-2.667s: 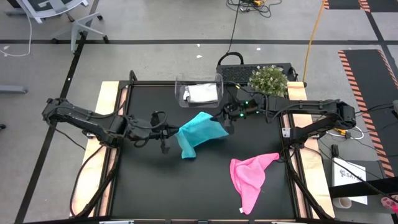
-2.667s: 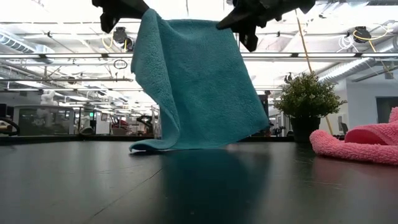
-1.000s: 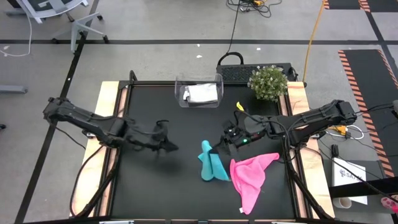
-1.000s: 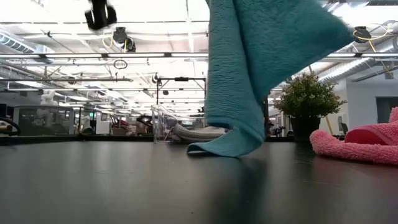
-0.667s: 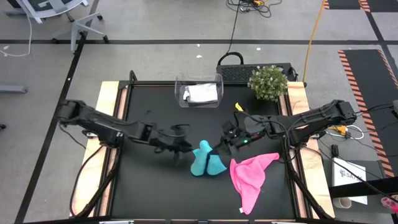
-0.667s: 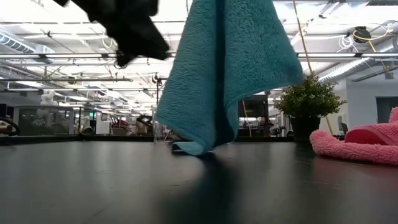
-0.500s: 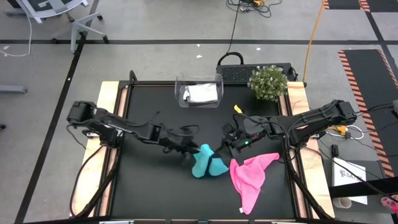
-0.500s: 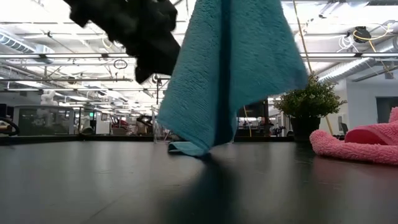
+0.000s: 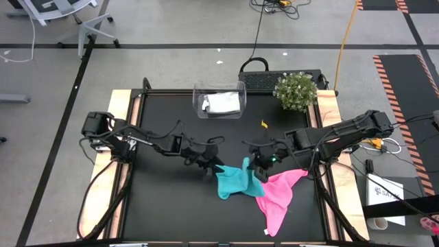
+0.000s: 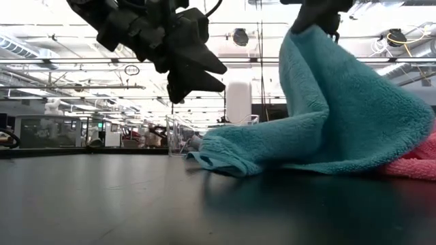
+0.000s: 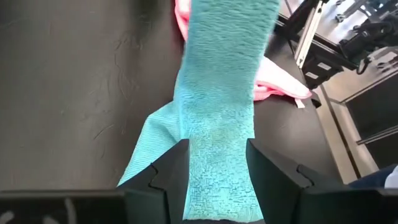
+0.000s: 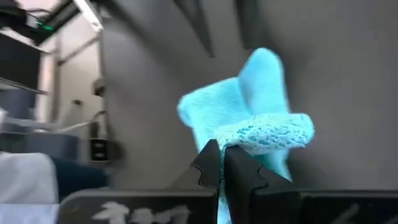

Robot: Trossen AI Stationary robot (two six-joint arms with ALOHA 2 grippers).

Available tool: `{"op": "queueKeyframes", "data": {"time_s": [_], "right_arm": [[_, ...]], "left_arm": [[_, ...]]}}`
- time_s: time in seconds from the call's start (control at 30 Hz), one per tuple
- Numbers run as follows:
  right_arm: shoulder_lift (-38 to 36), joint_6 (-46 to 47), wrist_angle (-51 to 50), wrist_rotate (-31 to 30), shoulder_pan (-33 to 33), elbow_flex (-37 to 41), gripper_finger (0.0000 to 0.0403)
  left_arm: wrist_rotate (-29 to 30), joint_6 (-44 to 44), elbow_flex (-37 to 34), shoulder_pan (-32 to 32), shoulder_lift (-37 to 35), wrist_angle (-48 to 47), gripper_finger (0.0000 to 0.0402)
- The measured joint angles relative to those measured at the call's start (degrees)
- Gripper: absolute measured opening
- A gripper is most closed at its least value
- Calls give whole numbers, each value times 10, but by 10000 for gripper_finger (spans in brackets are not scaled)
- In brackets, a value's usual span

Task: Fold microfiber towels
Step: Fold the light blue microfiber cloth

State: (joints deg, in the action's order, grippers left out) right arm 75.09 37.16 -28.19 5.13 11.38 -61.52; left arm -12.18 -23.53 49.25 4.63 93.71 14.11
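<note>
While we look for what may spoil this fold, these are the lines we keep:

Teal towel: the teal towel (image 9: 235, 181) sits at lower centre of the high view, mostly slumped on the black table (image 9: 164, 213), one edge lifted; its right side overlaps the pink towel (image 9: 278, 197).

Right gripper: the right gripper (image 9: 255, 165) is clamped tight on the teal towel's raised edge — the right wrist view shows the fuzzy cloth pinched between its closed fingers.

Left gripper: the left gripper (image 9: 211, 167), just left of the cloth in the high view, has its fingers parted; in the left wrist view the teal strip runs between them, but we see no pinch.

Grey-white towel: it lies in the clear bin (image 9: 220, 101) at upper centre, untouched.

Risk, snagging: if we drag the teal towel rightward, it could pull the pink one along, since they touch.

Risk, missed grasp: if the left fingers close off the edge, we judge they take a bunched layer or nothing — the fold then comes out skewed.

Risk, slack: held by one edge only, the cloth may crumple rather than lie flat.
</note>
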Motion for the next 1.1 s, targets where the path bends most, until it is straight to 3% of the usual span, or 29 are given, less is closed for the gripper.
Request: {"op": "queueKeyframes", "data": {"time_s": [0.3,0.63,0.87,1.1], "right_arm": [[0,-5,-115,-28,3,4,0],[1,1,-76,-35,7,79,0],[0,-11,-63,-35,7,86,0],[0,-26,-63,-34,7,86,0]], "left_arm": [[-15,8,0,-14,0,-2,161],[-63,-19,0,-8,40,-69,161],[-103,-54,0,-7,98,-24,161],[-112,-40,0,-21,111,2,161]]}}
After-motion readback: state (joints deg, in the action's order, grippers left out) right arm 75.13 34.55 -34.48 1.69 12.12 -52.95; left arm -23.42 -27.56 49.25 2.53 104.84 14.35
